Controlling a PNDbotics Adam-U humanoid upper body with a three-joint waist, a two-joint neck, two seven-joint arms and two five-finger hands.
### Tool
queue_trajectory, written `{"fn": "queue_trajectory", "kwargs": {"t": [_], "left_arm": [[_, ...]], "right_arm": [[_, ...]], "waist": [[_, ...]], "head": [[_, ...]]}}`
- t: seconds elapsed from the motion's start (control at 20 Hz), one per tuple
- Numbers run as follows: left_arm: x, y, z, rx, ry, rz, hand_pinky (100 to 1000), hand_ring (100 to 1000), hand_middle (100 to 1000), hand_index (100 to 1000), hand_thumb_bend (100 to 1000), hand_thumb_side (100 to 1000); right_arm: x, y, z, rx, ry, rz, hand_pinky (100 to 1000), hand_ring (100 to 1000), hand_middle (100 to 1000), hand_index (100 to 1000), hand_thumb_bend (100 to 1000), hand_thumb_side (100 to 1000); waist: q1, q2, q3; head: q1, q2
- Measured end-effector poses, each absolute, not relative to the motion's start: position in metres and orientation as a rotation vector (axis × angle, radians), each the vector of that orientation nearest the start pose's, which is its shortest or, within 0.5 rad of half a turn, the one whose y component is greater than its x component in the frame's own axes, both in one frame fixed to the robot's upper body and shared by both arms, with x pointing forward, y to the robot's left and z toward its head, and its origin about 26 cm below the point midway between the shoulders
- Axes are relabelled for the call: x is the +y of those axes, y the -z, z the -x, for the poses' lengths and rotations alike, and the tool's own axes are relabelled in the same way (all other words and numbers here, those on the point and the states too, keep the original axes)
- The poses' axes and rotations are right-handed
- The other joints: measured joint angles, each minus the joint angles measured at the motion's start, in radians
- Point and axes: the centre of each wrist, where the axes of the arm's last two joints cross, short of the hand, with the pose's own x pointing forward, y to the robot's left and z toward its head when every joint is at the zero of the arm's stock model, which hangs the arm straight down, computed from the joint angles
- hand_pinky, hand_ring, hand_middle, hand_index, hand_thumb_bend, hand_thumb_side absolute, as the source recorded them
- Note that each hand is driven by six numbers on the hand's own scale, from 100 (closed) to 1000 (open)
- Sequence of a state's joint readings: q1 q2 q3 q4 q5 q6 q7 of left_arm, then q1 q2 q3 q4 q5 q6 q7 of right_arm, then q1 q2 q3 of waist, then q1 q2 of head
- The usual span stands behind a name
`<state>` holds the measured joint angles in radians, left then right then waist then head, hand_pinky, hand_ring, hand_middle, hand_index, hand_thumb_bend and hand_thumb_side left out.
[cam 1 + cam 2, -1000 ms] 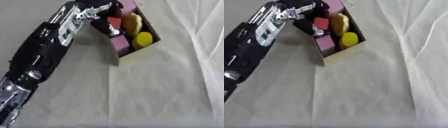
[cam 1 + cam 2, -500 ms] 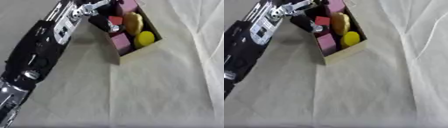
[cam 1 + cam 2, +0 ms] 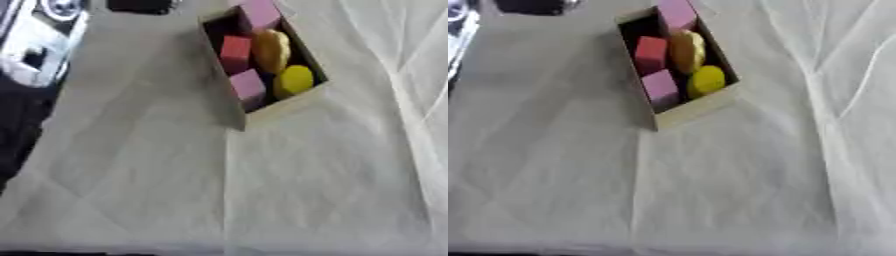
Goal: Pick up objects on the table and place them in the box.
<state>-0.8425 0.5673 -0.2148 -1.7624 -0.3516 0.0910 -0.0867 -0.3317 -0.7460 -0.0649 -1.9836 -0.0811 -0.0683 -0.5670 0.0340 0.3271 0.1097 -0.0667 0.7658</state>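
Holding five pieces, cardboard box [image 3: 282, 106]: pink block [image 3: 259, 14] at far end, red block [image 3: 235, 50] beside yellow oval [image 3: 271, 49], second pink block [image 3: 248, 85] beside yellow ball [image 3: 294, 80] at near end. Cloth-covered table [image 3: 289, 190] under box. Left hand [image 3: 138, 5] dark, left of box at top edge; finger state cannot tell.

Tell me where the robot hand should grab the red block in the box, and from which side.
Probably from straight above, pinching the red block across its near and far faces. The box wall hems its left side and the long yellow piece its right.
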Motion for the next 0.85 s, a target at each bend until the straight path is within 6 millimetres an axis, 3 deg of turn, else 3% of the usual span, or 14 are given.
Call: {"fn": "queue_trajectory", "kwargs": {"t": [0.25,0.45,0.55,0.85], "left_arm": [[0.257,-0.308,-0.313,-2.414,0.652,-0.669,741,791,720,828,100,660],[0.281,-0.289,-0.305,-2.441,0.405,-0.620,743,795,724,829,100,700],[0.290,-0.283,-0.304,-2.464,0.311,-0.600,743,797,727,831,100,677],[0.303,-0.268,-0.300,-2.527,0.172,-0.570,739,796,726,829,111,671]], "right_arm": [[-0.333,-0.259,-0.290,-2.484,-0.004,0.735,887,747,770,850,100,760],[-0.338,-0.257,-0.289,-2.491,0.026,0.726,892,763,779,854,100,814],[-0.340,-0.254,-0.288,-2.494,0.041,0.716,892,768,782,855,100,814],[-0.345,-0.240,-0.285,-2.505,0.075,0.687,883,769,785,859,100,795]], "waist": [[-0.023,-0.020,0.022],[-0.043,-0.032,0.036],[-0.050,-0.032,0.041],[-0.079,-0.032,0.045]], "head": [[-0.017,0.000],[-0.023,0.000],[-0.024,0.000],[-0.052,0.000]]}}
